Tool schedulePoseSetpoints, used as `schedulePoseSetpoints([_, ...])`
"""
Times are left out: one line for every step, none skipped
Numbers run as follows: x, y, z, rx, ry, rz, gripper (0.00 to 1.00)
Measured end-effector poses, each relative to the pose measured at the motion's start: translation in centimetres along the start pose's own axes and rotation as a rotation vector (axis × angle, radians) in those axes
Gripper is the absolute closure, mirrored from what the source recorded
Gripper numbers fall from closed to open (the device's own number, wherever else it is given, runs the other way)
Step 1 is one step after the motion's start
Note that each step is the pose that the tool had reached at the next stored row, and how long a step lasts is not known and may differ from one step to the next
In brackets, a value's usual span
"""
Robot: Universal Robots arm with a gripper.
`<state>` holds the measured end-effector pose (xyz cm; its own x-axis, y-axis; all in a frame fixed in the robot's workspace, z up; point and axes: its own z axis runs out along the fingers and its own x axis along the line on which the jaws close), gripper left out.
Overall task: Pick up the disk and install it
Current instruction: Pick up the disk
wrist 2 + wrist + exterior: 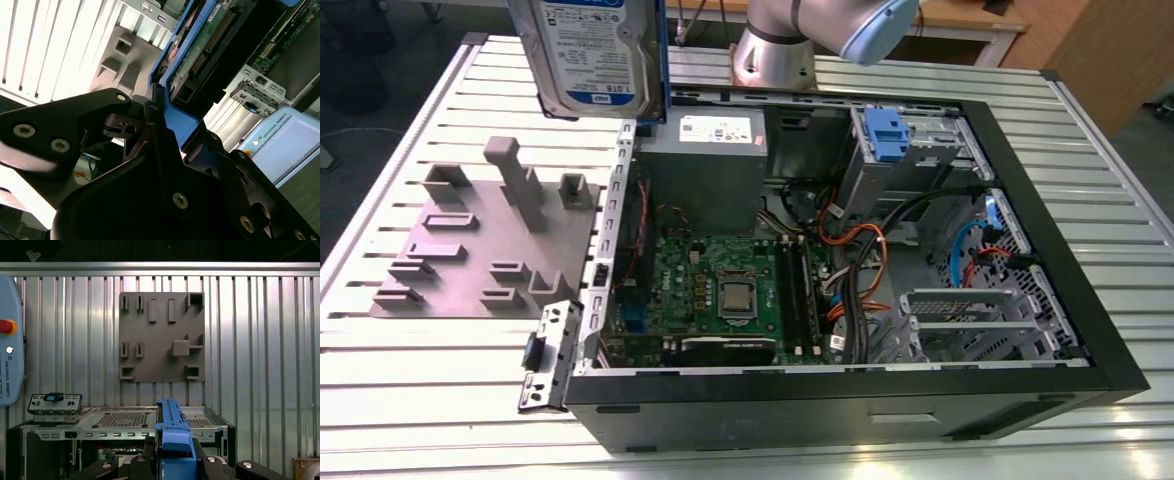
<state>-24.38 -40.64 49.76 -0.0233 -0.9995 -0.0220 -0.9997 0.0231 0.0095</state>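
Pincer (pixel 158 116) is clamped tight on the blue frame of the disk (pixel 594 55). I see the disk held upright in the air, off the table (pixel 1107 200), up by its far edge, above where the grey fixture (pixel 467 250) meets the open computer case (pixel 854 400).

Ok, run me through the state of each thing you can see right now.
disk: held in the air, off the table, label toward the exterior view.
fingers: shut on the disk's blue frame.
computer case: lying on its side, side panel off, insides exposed.
grey fixture: flat on the table, beside the case.
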Motion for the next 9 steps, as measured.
schedulePoseSetpoints([0.08, 0.0, 0.0, 0.0001, 0.0, 0.0, 0.64])
schedulePoseSetpoints([0.19, 0.0, 0.01, 0.0002, -0.0001, 0.0, 0.64])
schedulePoseSetpoints([0.31, 0.0, 0.0, 0.0001, -0.0001, 0.0, 0.64])
schedulePoseSetpoints([0.41, -0.01, 0.01, 0.0001, -0.0001, 0.0, 0.64])
schedulePoseSetpoints([0.5, -0.03, 0.01, 0.0001, -0.0001, 0.0, 0.64])
schedulePoseSetpoints([0.6, -0.08, 0.02, 0.0001, 0.0, 0.0, 0.64])
schedulePoseSetpoints([0.69, -0.17, 0.04, 0.0002, -0.0002, 0.0, 0.64])
schedulePoseSetpoints([0.74, -0.34, 0.06, 0.0002, -0.0001, 0.0, 0.64])
schedulePoseSetpoints([0.77, -0.57, 0.08, 0.0002, -0.0002, 0.0, 0.64])
